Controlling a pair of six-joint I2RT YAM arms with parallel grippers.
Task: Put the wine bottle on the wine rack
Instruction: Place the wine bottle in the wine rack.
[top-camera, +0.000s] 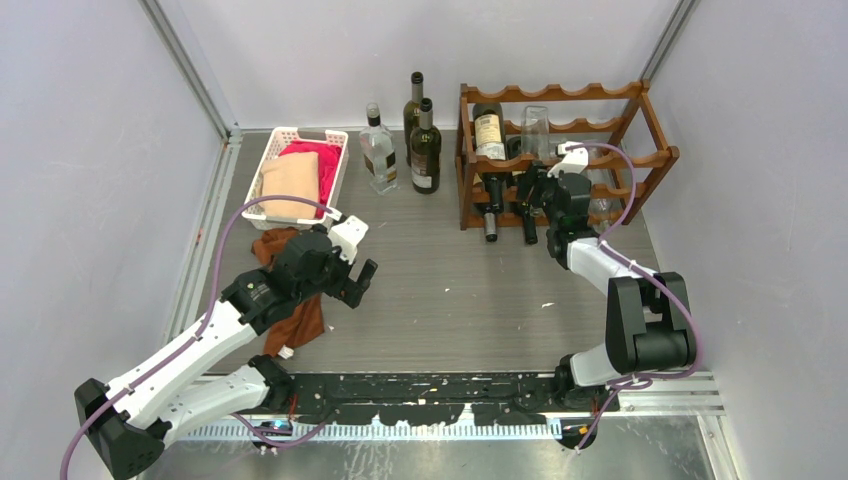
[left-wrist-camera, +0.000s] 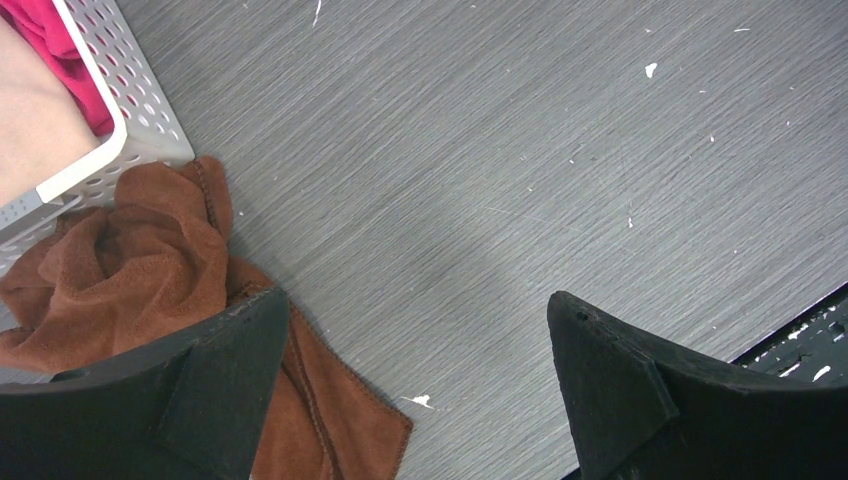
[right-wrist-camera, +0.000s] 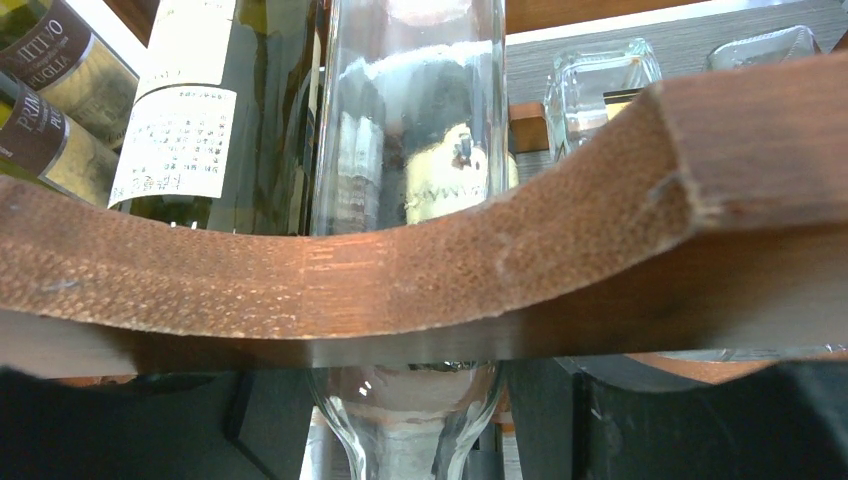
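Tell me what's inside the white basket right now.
The white basket holds a peach folded cloth and a pink cloth beside it. Anything beneath them is covered, so I cannot tell.

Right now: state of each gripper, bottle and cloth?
Left gripper: open, empty.
Right gripper: shut on clear glass bottle.
Clear glass bottle: lying across reddish-brown wooden wine rack rail.
Dark labelled bottle: lying in rack.
Front dark bottle beside rack: upright.
Brown towel: crumpled on table.

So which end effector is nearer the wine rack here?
Right. The right end effector is at the front of the wine rack, gripping a clear bottle; the left end effector hangs open near the brown cloth, far off.
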